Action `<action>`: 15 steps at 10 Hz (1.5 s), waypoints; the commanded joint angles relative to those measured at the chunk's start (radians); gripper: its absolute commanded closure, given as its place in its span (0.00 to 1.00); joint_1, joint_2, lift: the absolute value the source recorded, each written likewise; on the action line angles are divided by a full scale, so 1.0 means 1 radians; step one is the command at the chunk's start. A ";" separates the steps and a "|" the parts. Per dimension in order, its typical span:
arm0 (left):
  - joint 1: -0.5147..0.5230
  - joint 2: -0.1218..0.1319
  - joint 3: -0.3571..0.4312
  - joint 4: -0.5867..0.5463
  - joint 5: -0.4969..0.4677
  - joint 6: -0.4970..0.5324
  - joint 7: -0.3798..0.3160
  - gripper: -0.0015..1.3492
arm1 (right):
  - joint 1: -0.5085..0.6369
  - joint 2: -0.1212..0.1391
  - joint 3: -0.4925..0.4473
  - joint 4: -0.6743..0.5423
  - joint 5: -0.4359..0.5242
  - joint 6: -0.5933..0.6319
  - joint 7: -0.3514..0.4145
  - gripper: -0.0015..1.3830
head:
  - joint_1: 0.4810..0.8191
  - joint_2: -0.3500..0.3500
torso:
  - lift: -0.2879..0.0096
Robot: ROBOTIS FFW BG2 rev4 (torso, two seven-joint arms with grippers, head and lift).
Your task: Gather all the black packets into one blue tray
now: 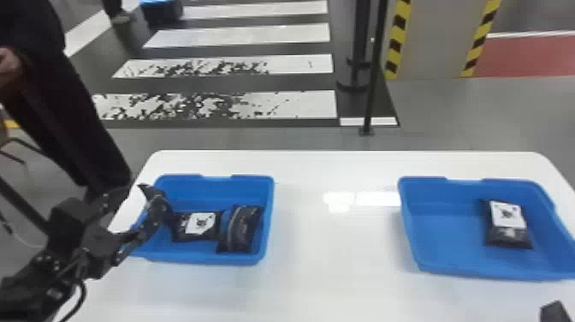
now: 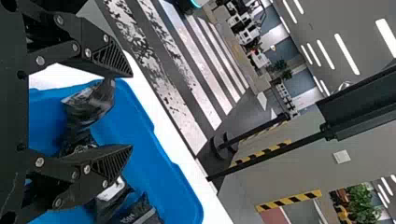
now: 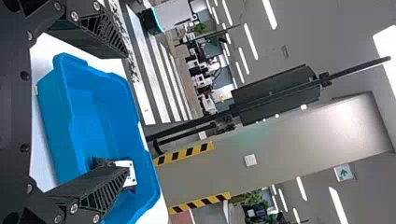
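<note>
White table [image 1: 333, 257] carries black packets [image 1: 241, 231] in blue tray [image 1: 214, 257] near left edge, probably for gathering, and one packet [image 1: 508, 233] in another tray [image 1: 492, 272] near right edge. Left gripper [image 2: 130, 111] and right gripper [image 3: 126, 113] have jaws wide, clamping nothing, likely for releasing and picking.

Left tray: blue, with the labelled packet [image 1: 200, 223] just beside the curved packet [image 1: 240, 229]
Left gripper [image 1: 143, 200]: at the left side of the left tray [image 1: 268, 222], fingers apart
Right tray [image 1: 408, 227]: blue, the right packet [image 1: 508, 225] flat toward its right side, white label up
Table [image 1: 338, 252]: white, under both trays
Right gripper [image 1: 555, 311]: bottom right corner, mostly cut off
</note>
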 commanded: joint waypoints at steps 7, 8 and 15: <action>0.457 -0.122 0.013 -0.248 0.469 -0.363 0.094 0.21 | -0.076 0.001 -0.002 -0.061 0.102 0.147 0.000 0.12 | 0.63 0.61 | 0.60; 0.501 -0.122 -0.005 -0.248 0.527 -0.388 0.097 0.21 | -0.110 -0.002 -0.002 -0.052 0.110 0.194 0.008 0.12 | 0.63 0.60 | 0.60; 0.575 -0.097 -0.095 -0.248 0.675 -0.385 0.106 0.21 | -0.425 -0.046 -0.004 0.056 0.239 0.599 0.110 0.13 | 0.63 0.61 | 0.60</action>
